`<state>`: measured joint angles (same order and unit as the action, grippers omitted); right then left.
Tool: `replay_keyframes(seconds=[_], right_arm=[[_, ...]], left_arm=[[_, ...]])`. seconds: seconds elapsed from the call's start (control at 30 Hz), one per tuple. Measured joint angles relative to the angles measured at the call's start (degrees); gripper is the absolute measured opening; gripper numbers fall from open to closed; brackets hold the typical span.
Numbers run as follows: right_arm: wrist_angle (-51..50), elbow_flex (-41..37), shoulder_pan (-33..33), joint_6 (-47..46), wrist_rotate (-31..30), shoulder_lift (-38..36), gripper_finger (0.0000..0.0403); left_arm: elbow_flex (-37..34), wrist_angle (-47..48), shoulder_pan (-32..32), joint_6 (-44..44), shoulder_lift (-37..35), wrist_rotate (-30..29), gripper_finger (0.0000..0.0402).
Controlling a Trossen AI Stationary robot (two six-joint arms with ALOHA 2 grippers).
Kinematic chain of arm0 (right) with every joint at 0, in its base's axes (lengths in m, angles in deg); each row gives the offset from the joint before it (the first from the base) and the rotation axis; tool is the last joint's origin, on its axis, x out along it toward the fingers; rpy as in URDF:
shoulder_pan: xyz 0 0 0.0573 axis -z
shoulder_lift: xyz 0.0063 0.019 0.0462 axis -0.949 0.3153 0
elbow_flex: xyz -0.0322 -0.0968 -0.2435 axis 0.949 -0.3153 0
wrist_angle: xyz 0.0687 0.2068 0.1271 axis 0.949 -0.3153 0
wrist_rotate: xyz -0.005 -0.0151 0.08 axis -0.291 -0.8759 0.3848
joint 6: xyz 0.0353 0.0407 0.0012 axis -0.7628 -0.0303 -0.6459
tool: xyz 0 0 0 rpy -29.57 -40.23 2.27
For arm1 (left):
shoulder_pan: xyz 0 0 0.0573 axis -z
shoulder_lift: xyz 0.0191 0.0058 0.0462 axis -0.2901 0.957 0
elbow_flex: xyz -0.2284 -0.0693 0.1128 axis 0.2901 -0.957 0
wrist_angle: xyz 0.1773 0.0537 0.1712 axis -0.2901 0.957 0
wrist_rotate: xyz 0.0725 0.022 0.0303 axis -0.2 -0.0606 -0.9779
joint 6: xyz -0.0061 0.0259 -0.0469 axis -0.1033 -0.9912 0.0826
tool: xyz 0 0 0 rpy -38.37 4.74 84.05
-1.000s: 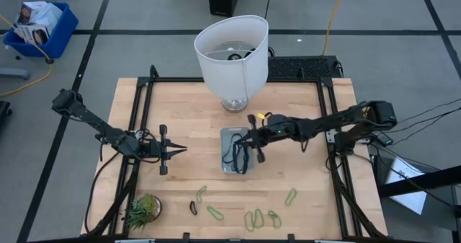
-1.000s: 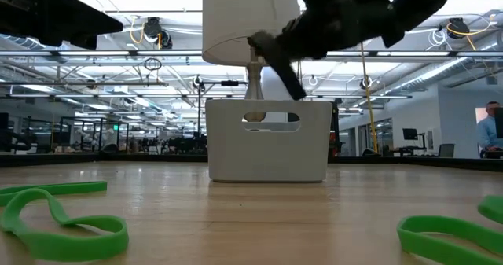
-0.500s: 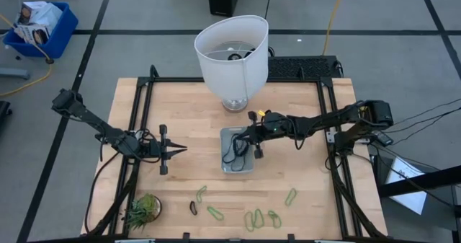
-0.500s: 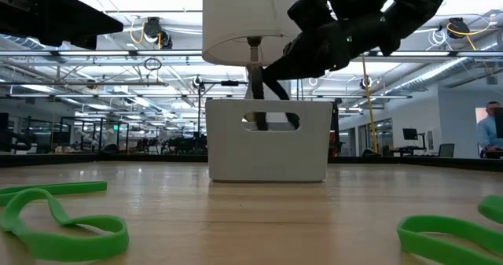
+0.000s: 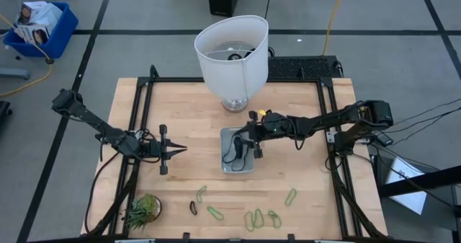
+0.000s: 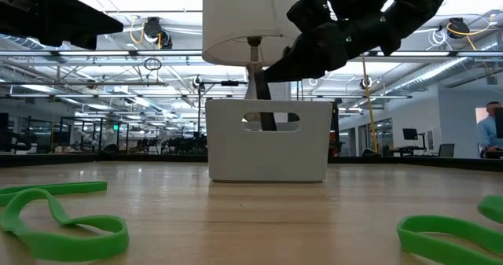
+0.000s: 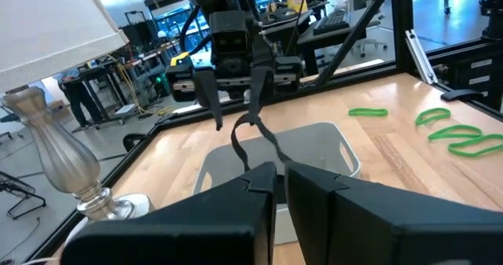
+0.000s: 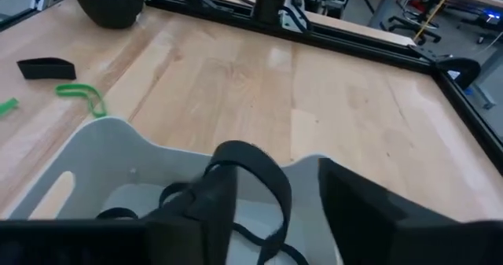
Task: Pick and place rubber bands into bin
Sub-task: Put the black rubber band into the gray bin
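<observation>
Right gripper (image 5: 250,145) sits low over the bin (image 5: 245,168), fingers parted, with a dark rubber band (image 7: 250,133) draped from one finger into the tray. You have it there, I judge, so the band falls inside the walls rather than onto the table (image 5: 187,113). More dark bands (image 5: 232,153) lie coiled in the bin already.

Left gripper (image 5: 178,150) waits well apart at the bin's left, fingers together, clamped on nothing.

From above, you see the work left: light-green bands (image 5: 253,218) and one dark band (image 5: 193,208) scattered along the near edge, beside a spiky plant (image 5: 142,208). The left wrist view shows the hanging band dangling from the finger. The right wrist view shows that loop (image 8: 250,171) close up over the bin's pale floor. The low view hides the bin's contents behind its wall (image 6: 267,151), under the white lampshade (image 6: 247,21).
</observation>
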<state>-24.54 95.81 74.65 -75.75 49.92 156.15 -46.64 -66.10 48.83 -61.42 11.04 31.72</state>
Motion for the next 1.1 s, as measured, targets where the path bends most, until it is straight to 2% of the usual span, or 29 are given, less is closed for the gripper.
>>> replay_keyframes(seconds=[0.1, 0.23, 0.37, 0.5, 0.63, 0.77, 0.9, 1.1], right_arm=[[0.0, 0.0, 0.0, -1.0, 0.0, 0.0, 0.0197], [-1.1, 0.1, -0.1, -3.5, 0.0, -0.1, 0.0206], [-17.9, 5.4, -0.1, -4.8, -0.9, 0.0, 0.0207], [-32.6, 13.4, -1.6, -2.5, -6.3, -0.1, 0.0208], [-40.6, 20.1, -3.2, -0.8, -7.3, -0.1, 0.0208], [-40.3, 22.2, -5.1, 2.3, -7.3, -0.7, 0.0204], [-37.5, 22.3, -7.4, 5.6, -4.0, -3.4, 0.0171], [-39.0, 22.1, -9.3, 6.3, -2.4, -10.0, 0.0045]], left_arm=[[0.0, 0.0, 0.0, 0.0, 0.0, 0.0, 0.0037], [0.0, 0.0, 0.0, 0.0, 0.0, 0.0, 0.0037], [0.0, 0.0, 0.0, 0.0, 0.0, 0.0, 0.0037], [0.0, 0.0, 0.0, 0.0, 0.0, 0.0, 0.0037], [0.0, 0.0, 0.0, 0.0, 0.0, 0.0, 0.0037], [0.0, 0.0, 0.0, 0.1, 0.0, 0.0, 0.0037], [0.0, 1.2, 0.0, 0.5, 0.0, 0.0, 0.0037], [0.0, 2.7, 0.0, 1.6, 0.0, 0.0, 0.0037]])
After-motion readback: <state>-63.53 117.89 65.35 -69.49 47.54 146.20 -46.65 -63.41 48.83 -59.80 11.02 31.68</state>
